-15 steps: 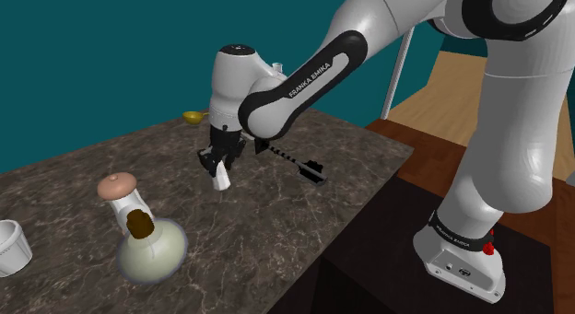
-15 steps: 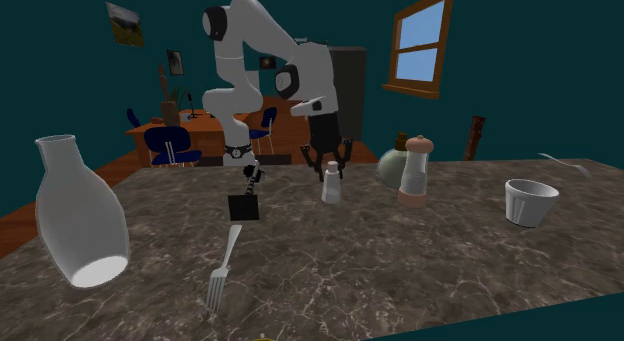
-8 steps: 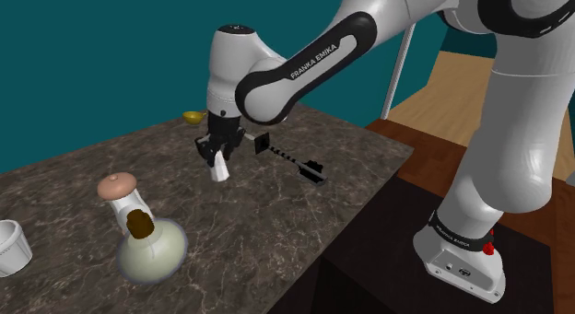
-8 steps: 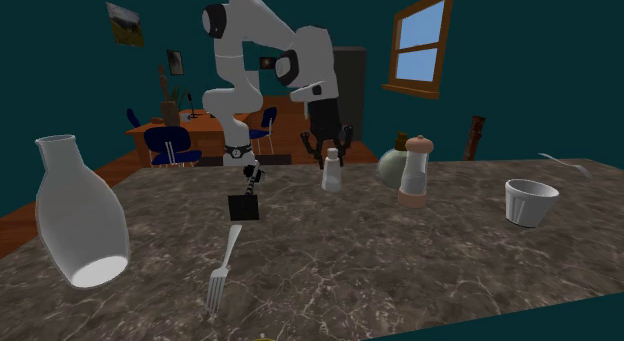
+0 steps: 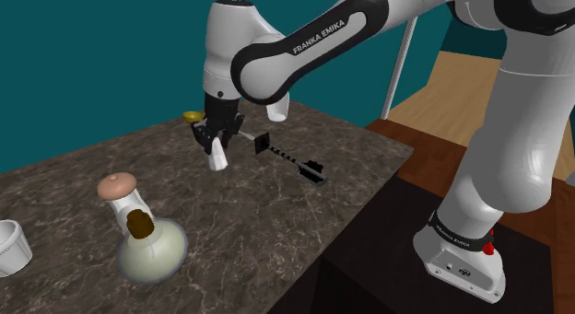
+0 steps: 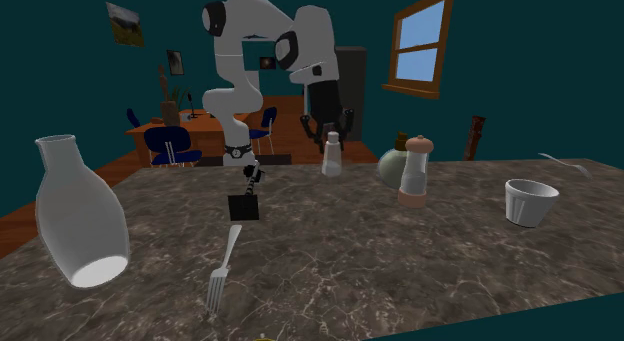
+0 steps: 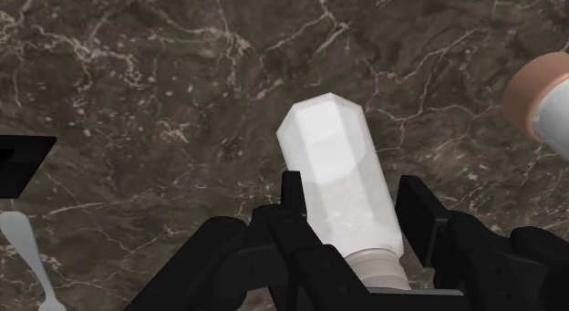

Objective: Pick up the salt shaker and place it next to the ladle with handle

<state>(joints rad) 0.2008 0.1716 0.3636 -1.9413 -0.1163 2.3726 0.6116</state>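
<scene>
The jaws are clamped on the salt shaker (image 7: 339,186), one black finger (image 7: 290,202) on each side of its upper body, just under the grey cap. The white, faceted shaker (image 5: 217,154) hangs base-down from them, apparently clear of the dark marbled desk (image 5: 258,220) and tipped a little out of line with the fingers.

It looks small, light and rigid. Its smooth, flat-sided walls are probably slippery, and a hold this high lets the body swing. A grip across two opposite flats near the neck suits it best, with an unhurried carry and an upright set-down.

At the far edge of the desk, just to the shoulder view's left of the shaker, lies a small yellow bowl shape (image 5: 193,116), likely the ladle. To that view's right, near the shaker, lies a black long-handled utensil (image 5: 290,158).

Nearer the camera on the shoulder view's left stand a pink-topped grinder (image 5: 118,188), a round corked flask (image 5: 150,248) and a white cup (image 5: 9,246). All three are well apart from the shaker, so the short way to the ladle looks open.
</scene>
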